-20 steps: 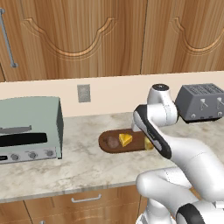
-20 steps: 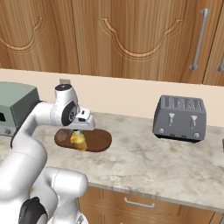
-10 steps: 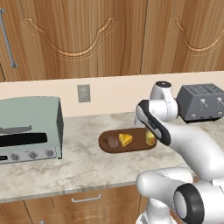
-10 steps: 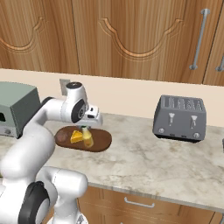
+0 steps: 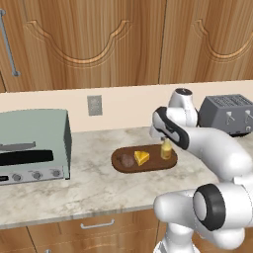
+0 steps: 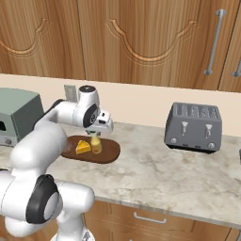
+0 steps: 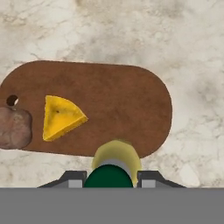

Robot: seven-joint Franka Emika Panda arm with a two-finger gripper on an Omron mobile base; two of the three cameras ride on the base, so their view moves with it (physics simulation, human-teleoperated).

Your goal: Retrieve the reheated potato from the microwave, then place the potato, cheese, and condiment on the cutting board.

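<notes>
Above the board's (image 5: 148,165) right end, tool (image 7: 109,177) pinches the condiment (image 5: 166,149) upright; potato (image 5: 128,160) and cheese (image 5: 142,157) already placed. Next: lower the condiment onto the board.

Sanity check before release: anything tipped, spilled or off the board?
Nothing stands out. The dull-brown roundish potato and yellow cheese wedge lie on the dark-brown wooden cutting board. The yellow condiment bottle with the green cap is held upright above the board's end, between the tool's fingers. No spill visible.
</notes>
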